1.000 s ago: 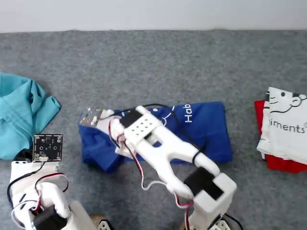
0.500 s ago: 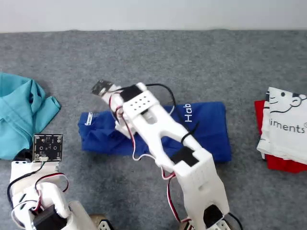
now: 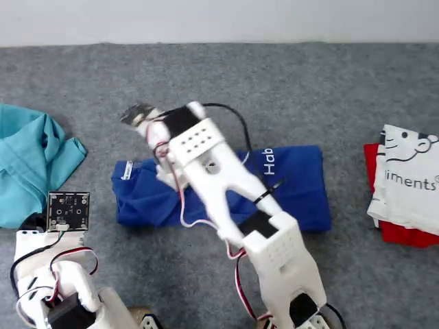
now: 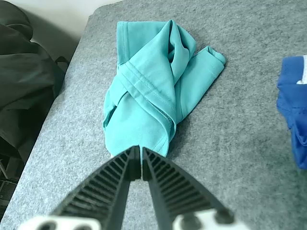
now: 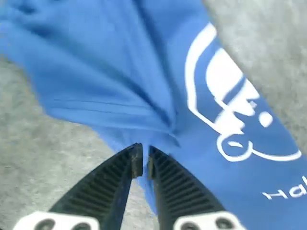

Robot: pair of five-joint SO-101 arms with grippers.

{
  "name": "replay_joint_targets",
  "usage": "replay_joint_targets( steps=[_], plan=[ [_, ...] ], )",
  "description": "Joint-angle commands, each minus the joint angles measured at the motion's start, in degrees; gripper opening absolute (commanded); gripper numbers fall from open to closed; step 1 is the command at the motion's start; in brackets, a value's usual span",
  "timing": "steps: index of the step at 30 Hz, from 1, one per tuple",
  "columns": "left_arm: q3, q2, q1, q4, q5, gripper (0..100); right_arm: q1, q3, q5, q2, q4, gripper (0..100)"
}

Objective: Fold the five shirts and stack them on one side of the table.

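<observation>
Grey tbl [image 3: 274, 89] | R pincer [image 5: 143, 151] together at blue shirt [image 5: 120, 62] edge | L pincer [image 4: 140, 153] together nr teal shirt [image 4: 153, 81]

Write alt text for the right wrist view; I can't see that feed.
The right tool, its fingers closed together, hangs just above a folded blue shirt with a white print. The shirt lies on the grey table.

The high camera overlooks the whole table [image 3: 274, 82]. Both wrist cameras look down from nearer, the right closest; all three share the blue shirt [image 3: 295, 185].
</observation>
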Motion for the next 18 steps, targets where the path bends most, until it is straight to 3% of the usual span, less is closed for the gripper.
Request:
replay_joint_targets(
  steps=[1,9,18],
  plan=[
    [-0.13,-0.35,-0.18,0.26,0.53,1,-4.7,-2.64,-0.44,-1.19,2.33,1.0],
    [-0.13,-0.35,-0.18,0.26,0.53,1,-10.77,-2.81,-0.7,8.04,-0.75,1.0],
    [-0.13,-0.35,-0.18,0.26,0.53,1,-1.45,-11.87,4.75,12.18,-9.1,0.9]
  ],
)
